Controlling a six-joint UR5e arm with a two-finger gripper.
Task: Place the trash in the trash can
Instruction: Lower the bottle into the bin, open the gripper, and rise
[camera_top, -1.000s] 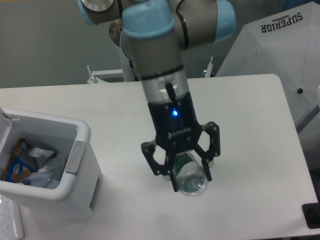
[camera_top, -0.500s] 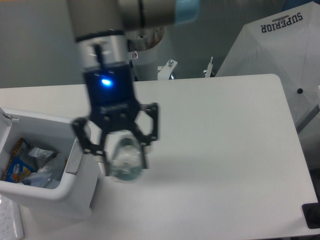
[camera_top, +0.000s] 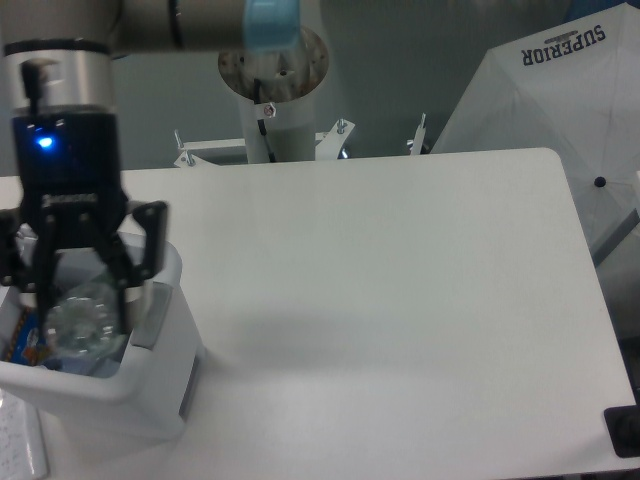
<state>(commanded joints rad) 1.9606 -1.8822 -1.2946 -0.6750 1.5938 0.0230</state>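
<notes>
My gripper (camera_top: 82, 322) hangs over the open mouth of the white trash can (camera_top: 160, 370) at the left of the table. It is shut on a clear plastic bottle (camera_top: 82, 322), a piece of the trash, whose round base faces the camera between the black fingers (camera_top: 128, 295). The bottle's upper part is hidden by the gripper body. The bottle sits well above the can's rim, over its inside. A grey panel (camera_top: 150, 318) shows on the can's right wall. Most of the can's contents are hidden behind the gripper.
A blue-and-yellow printed packet (camera_top: 18, 335) peeks out inside the can at its left. The arm's white base post (camera_top: 272, 110) stands at the table's far edge. A white cover printed SUPERIOR (camera_top: 560, 90) is off the table's right side.
The gripper has carried the bottle leftward, from over the table's middle to over the trash can. It stays shut on the bottle.
</notes>
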